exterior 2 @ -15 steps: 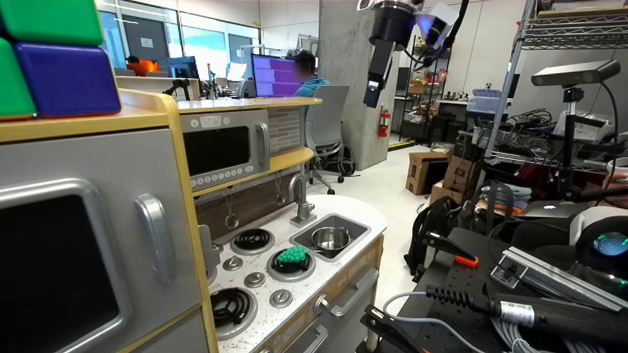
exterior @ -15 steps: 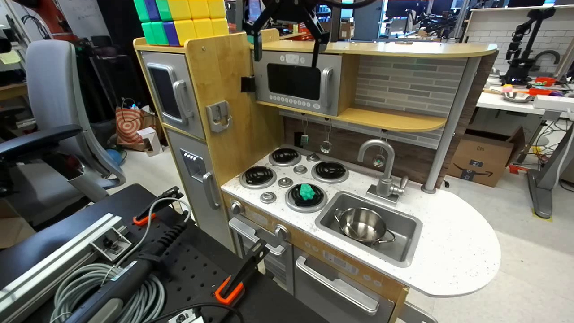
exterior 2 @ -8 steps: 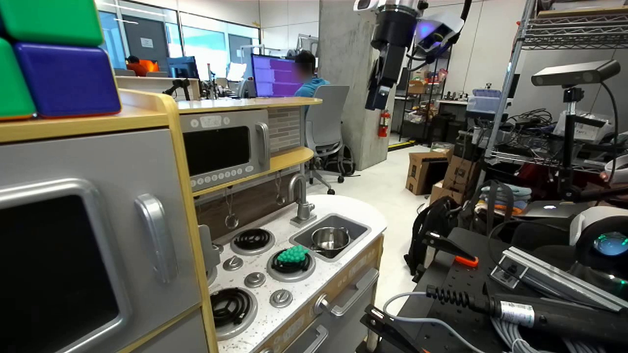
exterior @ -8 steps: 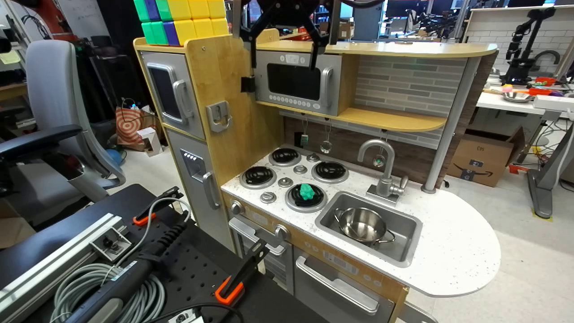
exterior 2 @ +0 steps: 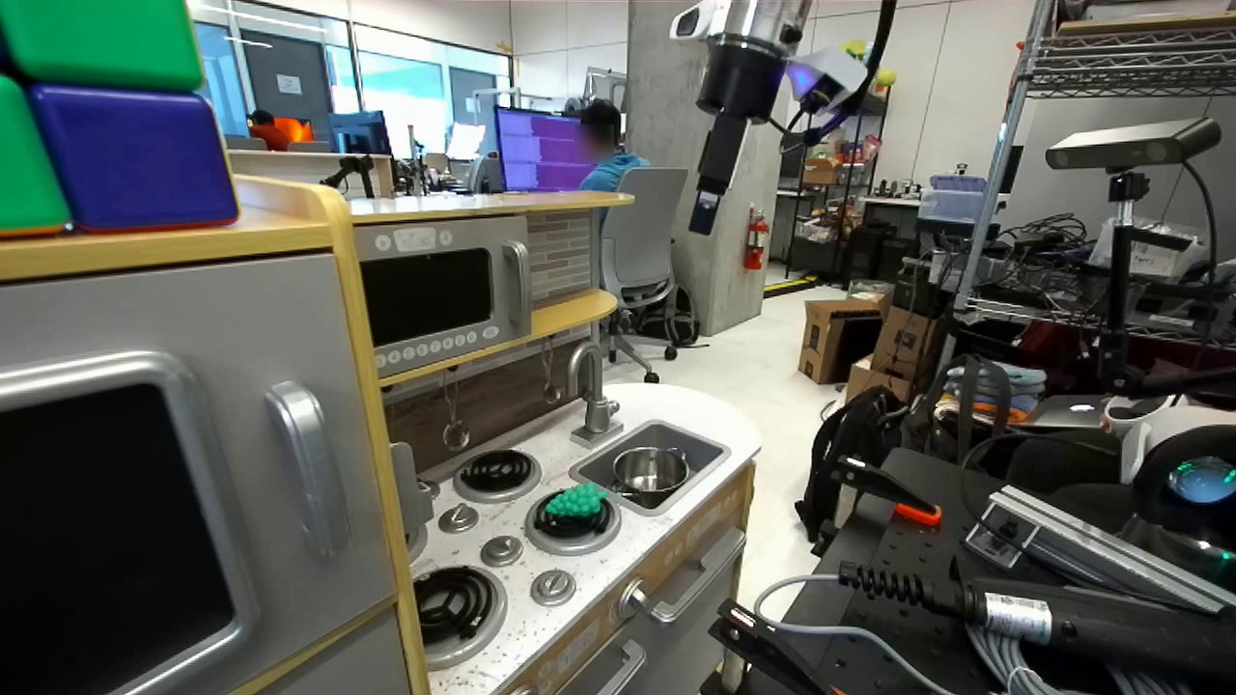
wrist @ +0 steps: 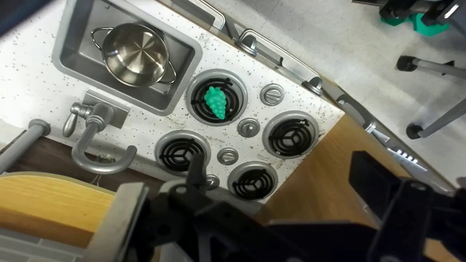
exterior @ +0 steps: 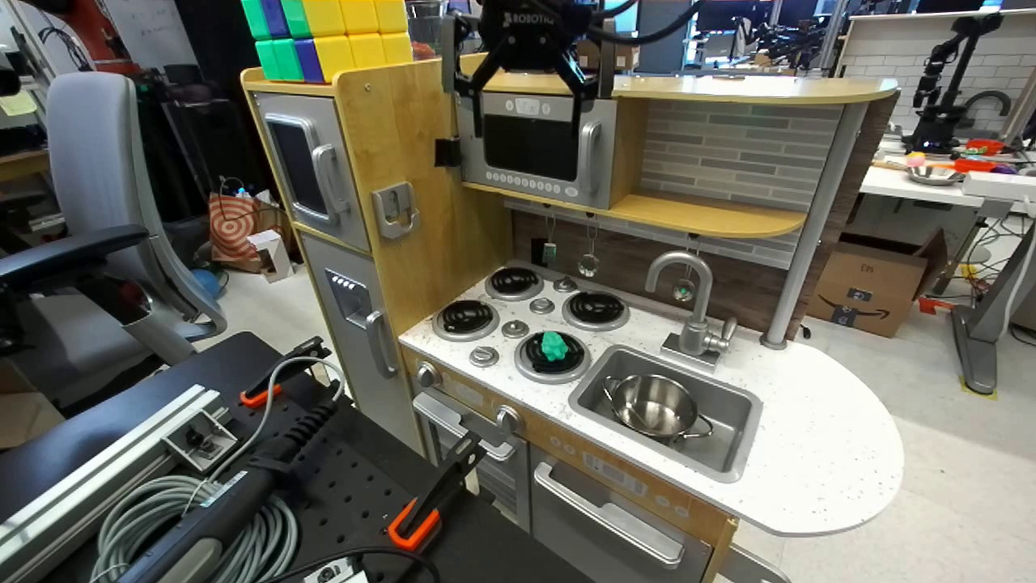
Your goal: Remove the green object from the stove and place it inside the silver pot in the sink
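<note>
Biggest bit that matters: the stove (wrist: pixel 222 136), with the silver sink (exterior: pixel 731 419) just beside it. The silver pot (wrist: pixel 135 54) sits in the sink, open top facing up, so dropping something in should be easy enough later. Then there's the front burner (exterior: pixel 530 356) nearest the sink, and the fingers (wrist: pixel 371 169), which are spread wide with nothing between them, hanging well above all that. Last, the green object (wrist: pixel 216 102), kinda like a toy grape bunch, is lying on that burner. Imo the step in hand is reaching down to it. In the wrist view it's off toward the sink from the gap, so I'd shift that way before going down. Its long side runs roughly across the closing line, so pinching the narrow middle shouldn't need much twist. Get low around it, but don't jam the fingers into the burner, and squeeze gently in case it's squishy.
</note>
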`<state>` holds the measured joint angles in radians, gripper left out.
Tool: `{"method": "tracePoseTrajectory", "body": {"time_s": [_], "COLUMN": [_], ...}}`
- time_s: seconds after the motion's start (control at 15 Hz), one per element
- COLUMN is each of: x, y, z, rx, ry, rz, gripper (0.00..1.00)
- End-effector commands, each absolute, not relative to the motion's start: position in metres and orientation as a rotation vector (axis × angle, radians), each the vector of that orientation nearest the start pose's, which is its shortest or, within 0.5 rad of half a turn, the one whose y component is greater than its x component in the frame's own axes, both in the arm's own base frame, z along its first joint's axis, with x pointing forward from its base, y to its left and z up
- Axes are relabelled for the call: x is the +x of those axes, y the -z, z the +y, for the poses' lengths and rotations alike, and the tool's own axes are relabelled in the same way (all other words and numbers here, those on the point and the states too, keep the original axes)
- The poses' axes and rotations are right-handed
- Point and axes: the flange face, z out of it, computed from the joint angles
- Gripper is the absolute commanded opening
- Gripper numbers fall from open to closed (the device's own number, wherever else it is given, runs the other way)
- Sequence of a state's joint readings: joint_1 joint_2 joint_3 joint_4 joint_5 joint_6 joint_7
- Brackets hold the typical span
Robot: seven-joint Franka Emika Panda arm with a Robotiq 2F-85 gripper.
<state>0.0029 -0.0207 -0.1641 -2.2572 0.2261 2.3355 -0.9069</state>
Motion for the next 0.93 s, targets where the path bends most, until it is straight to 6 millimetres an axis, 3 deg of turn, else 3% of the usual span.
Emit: {"method": "tracePoseTrajectory", "body": {"time_s": [0.0,0.27,0.6,0.73,0.87], "x": [0.562,0.592,0.609,0.612,0.614], "y": [-0.347,-0.314,-0.284,-0.277,-0.28], "z": [-0.082,-0.091,-0.098,-0.099,-0.098], "rx": [-2.96,-3.008,-2.997,-3.005,-3.011], "ry": [0.252,0.233,0.042,-0.021,0.028], "rz": [-0.789,-0.74,-0.922,-0.993,-0.996], "gripper": [1.0,1.0,1.0,1.0,1.0]}}
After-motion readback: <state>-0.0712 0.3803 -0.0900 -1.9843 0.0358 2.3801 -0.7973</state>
